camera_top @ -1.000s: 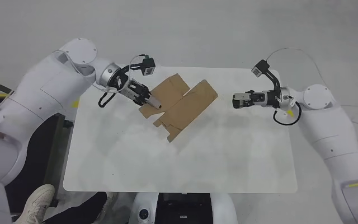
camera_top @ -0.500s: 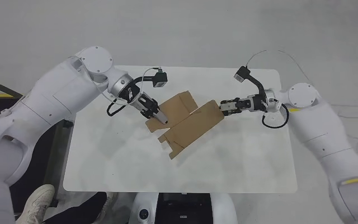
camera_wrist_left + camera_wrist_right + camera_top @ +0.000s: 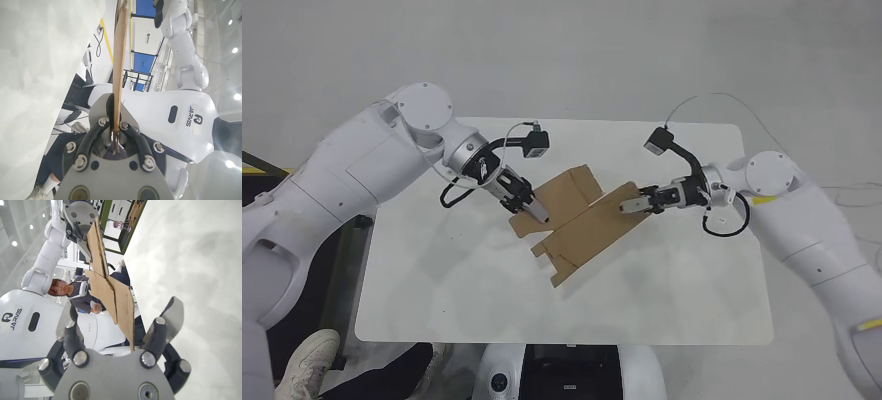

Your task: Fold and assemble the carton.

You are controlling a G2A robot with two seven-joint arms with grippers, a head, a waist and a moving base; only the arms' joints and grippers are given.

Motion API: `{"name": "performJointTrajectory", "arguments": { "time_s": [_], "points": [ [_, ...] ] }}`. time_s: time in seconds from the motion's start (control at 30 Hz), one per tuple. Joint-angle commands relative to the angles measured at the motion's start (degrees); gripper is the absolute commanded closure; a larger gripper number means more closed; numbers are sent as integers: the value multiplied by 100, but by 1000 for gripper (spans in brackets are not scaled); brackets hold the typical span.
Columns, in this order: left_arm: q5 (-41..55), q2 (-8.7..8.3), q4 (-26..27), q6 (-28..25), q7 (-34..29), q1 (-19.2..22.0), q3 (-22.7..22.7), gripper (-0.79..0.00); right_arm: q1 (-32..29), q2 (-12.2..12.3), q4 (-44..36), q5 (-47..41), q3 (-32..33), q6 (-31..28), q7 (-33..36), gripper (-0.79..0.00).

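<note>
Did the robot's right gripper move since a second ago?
Yes. The right gripper went across the table, away from its right edge, up to the carton.

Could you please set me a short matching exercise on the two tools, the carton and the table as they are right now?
Things:
1. left tool
2. right tool
3. carton
4. table

States:
A. white and flat, beneath everything else
B. open, one finger on either side of a cardboard edge
C. brown, not yet assembled, spanning between both tools
D. shut on a cardboard edge

Pairs: 1-D, 2-B, 3-C, 4-A
</note>
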State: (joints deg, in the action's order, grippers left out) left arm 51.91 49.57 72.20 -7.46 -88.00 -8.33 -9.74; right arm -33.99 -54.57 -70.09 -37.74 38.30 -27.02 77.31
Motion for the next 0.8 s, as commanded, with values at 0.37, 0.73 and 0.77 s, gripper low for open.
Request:
{"name": "performJointTrajectory", "arguments": {
  "time_s": [0.37,0.73,0.77],
  "points": [
    [-94,60,-126,37,0,-16,0,0,169,153,-217,-189,-351,-67,-66,-363],
    [-97,67,-140,39,0,-10,0,0,221,167,-232,-189,-451,-55,-55,-225],
    [-97,67,-140,39,0,-10,0,0,221,167,-232,-189,-451,-55,-55,-206]
  ]
}}
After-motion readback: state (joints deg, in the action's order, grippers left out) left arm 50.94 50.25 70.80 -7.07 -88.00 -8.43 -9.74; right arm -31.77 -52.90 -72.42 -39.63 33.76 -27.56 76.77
